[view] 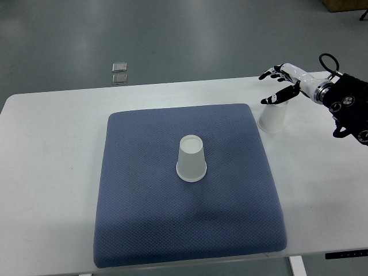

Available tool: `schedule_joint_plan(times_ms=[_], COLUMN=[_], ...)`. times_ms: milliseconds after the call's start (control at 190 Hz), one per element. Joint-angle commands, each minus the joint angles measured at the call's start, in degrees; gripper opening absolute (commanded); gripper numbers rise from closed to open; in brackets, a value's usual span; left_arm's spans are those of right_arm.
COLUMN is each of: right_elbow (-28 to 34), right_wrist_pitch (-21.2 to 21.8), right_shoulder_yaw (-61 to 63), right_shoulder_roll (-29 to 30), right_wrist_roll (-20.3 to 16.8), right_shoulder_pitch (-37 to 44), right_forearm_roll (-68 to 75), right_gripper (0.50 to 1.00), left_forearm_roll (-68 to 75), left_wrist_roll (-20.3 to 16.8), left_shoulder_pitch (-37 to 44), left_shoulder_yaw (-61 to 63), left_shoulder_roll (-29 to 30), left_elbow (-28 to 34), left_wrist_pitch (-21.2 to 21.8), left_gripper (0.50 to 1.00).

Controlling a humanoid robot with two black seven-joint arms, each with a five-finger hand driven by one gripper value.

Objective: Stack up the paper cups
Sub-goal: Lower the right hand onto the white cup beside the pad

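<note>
Two cups, progress: neither paper cup sits on or in the other yet, so by my reading the stacking has not begun; every step of it is left.
Left arm: not visible anywhere along the left edge.
Surface (52, 172): white, carrying everything below.
Mat (144, 218): blue-grey padded square lying flat in the middle of the surface.
Centre cup (191, 158): white paper cup standing mouth-down on the mat, base upward, so nothing can be seen inside it; it looks like the likely base of the stack.
Second cup (272, 118): white paper cup just off the mat's far right corner, on the bare surface, well apart from the centre cup; its top is hidden by the fingers, but it widens toward the table, so it stands mouth-down and nothing inside it can be seen.
Right hand (280, 84): enters from the right edge, fingers spread and arched right above the second cup, fingertips at its top; no closed grasp is visible.
Remaining, as judged: grip the second cup, carry it left, set it onto the centre cup.
</note>
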Motion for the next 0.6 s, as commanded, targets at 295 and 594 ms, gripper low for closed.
schedule_joint_plan(times_ms=[295, 594], right_elbow=[-1.8, -3.6], right_wrist_pitch=[-5.3, -7.0], right_shoulder_yaw=[-13.7, -16.5], right_shoulder_roll=[-1.3, -1.3], right_wrist_roll=[-0.4, -0.4], right_shoulder_pitch=[3.6, 4.6], right_forearm_roll=[-0.4, -5.1], right_gripper=[0.913, 0.913], left_forearm_roll=[0.0, 0.0], left_wrist_roll=[0.0, 0.0], left_shoulder_pitch=[0.0, 0.0], left_shoulder_yaw=[0.0, 0.0], left_shoulder_roll=[0.0, 0.0], left_elbow=[0.1, 0.0], left_wrist_pitch=[0.0, 0.0], left_gripper=[1.0, 1.0])
